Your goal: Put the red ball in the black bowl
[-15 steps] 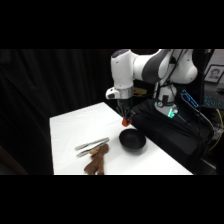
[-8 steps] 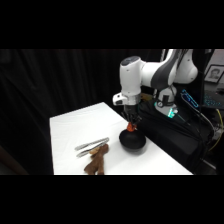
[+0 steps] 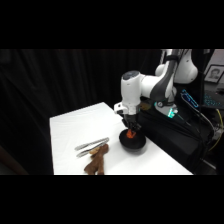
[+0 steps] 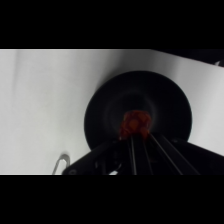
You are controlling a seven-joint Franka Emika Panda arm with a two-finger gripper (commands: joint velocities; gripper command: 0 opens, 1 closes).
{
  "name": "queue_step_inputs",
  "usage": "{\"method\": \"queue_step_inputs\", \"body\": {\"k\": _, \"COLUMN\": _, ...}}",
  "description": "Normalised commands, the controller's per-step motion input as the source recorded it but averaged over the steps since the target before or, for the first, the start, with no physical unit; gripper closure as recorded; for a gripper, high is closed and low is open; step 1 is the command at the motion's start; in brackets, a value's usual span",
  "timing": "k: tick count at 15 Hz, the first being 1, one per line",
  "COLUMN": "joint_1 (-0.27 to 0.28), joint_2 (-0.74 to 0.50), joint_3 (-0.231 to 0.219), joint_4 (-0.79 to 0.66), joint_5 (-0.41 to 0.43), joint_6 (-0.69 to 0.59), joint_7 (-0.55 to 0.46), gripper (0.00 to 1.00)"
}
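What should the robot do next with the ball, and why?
Probably open the gripper and let go. The ball is held right over the middle of the bowl in the wrist view, and the side view shows it low at the bowl's rim, so it should drop inside.

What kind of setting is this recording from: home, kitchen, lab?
Most likely a robot lab or test bench. A white table stands against black curtains, bearing only staged props: a black bowl, silver tongs and a brown plush toy. Electronics and cables sit beside the arm's base.
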Motion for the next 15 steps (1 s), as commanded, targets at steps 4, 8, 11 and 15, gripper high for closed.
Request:
{"method": "queue_step_inputs", "body": {"k": 4, "joint_1": -0.004, "joint_2": 0.16, "joint_3": 0.033, "joint_4": 0.08, "joint_5": -0.048, "joint_6": 0.17, "joint_7": -0.04, "gripper": 0.59}}
{"method": "queue_step_inputs", "body": {"k": 8, "joint_1": -0.001, "joint_2": 0.02, "joint_3": 0.051, "joint_4": 0.08, "joint_5": -0.029, "joint_6": -0.01, "joint_7": -0.02, "gripper": 0.25}}
{"method": "queue_step_inputs", "body": {"k": 11, "joint_1": 0.034, "joint_2": -0.16, "joint_3": 0.055, "joint_4": 0.02, "joint_5": -0.053, "joint_6": -0.14, "joint_7": 0.07, "gripper": 0.02}}
{"method": "queue_step_inputs", "body": {"k": 15, "joint_1": 0.044, "joint_2": -0.33, "joint_3": 0.049, "joint_4": -0.02, "joint_5": -0.062, "joint_6": -0.27, "joint_7": 0.09, "gripper": 0.0}}
